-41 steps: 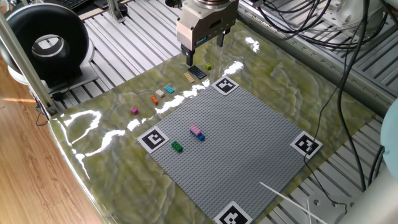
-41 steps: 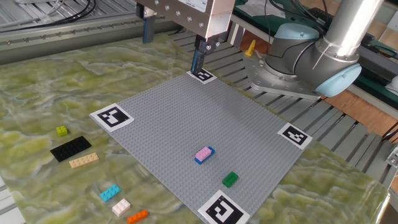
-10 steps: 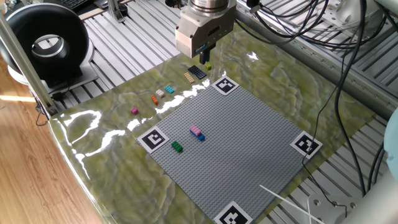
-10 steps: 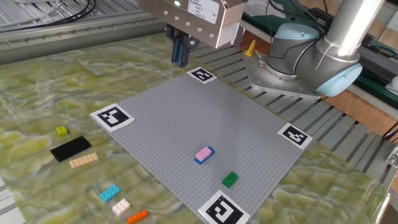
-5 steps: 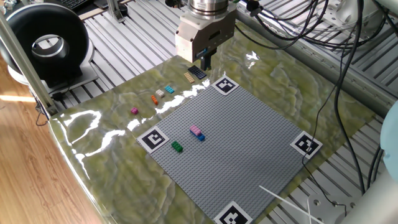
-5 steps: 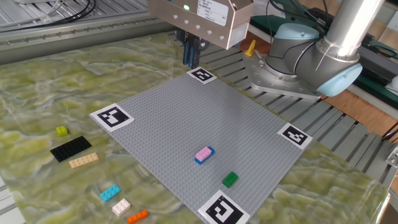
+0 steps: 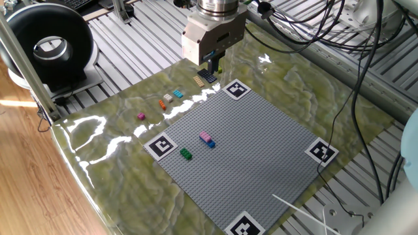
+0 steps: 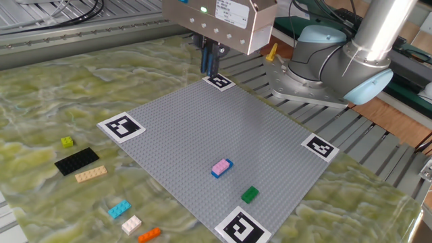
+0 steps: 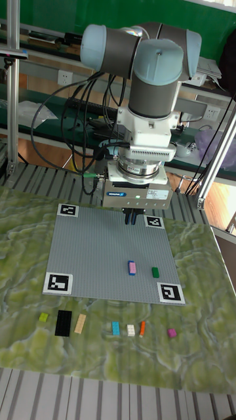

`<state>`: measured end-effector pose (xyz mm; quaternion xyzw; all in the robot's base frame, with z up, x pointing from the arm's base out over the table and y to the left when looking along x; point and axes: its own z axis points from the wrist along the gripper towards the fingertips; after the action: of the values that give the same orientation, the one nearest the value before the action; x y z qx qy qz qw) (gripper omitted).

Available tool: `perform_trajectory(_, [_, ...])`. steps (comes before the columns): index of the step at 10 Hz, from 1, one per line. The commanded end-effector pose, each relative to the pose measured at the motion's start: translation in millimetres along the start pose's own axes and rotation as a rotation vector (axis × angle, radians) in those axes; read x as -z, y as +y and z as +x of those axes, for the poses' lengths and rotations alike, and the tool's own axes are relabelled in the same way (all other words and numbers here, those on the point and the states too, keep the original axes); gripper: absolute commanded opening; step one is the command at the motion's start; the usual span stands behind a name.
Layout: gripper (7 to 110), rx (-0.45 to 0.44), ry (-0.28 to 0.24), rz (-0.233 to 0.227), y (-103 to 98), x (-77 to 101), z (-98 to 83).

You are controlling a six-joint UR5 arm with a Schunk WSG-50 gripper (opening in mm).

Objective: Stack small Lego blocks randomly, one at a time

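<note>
A pink brick stacked on a blue one (image 7: 207, 139) (image 8: 221, 167) (image 9: 132, 267) sits on the grey baseplate (image 7: 261, 150) (image 8: 196, 128), with a green brick (image 7: 186, 154) (image 8: 250, 194) beside it. Loose on the marbled mat lie a magenta brick (image 7: 141, 117), an orange brick (image 7: 162, 104) (image 8: 149, 234), a whitish brick (image 7: 168, 98) (image 8: 131, 224) and a cyan brick (image 7: 177, 94) (image 8: 119, 209). My gripper (image 7: 213, 65) (image 8: 210, 64) (image 9: 133, 218) hangs high over the stacked pink and blue bricks, fingers pressed together with nothing visible between them.
A black flat plate (image 8: 76, 160), a tan plate (image 8: 90, 174) and a yellow-green brick (image 8: 67, 142) lie off the baseplate. Marker tags (image 8: 121, 125) mark its corners. The arm's base (image 8: 337, 67) stands behind, cables trail at the back, and a black round device (image 7: 46, 46) sits left.
The fingers, apart four seconds ago, now stand together. Over the last second the gripper has drifted slightly sideways and down. No brick has moved.
</note>
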<state>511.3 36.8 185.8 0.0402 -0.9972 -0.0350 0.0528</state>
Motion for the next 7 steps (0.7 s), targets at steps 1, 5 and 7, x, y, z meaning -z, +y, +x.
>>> perform_trajectory(1, [7, -0.034, 0.027, 0.020, -5.2, 1.5, 7.1])
perform_trajectory(5, [7, -0.025, 0.050, -0.030, 7.4, 1.8, 12.6])
perform_trajectory(7, [7, -0.013, 0.051, -0.024, 5.9, 1.7, 12.8])
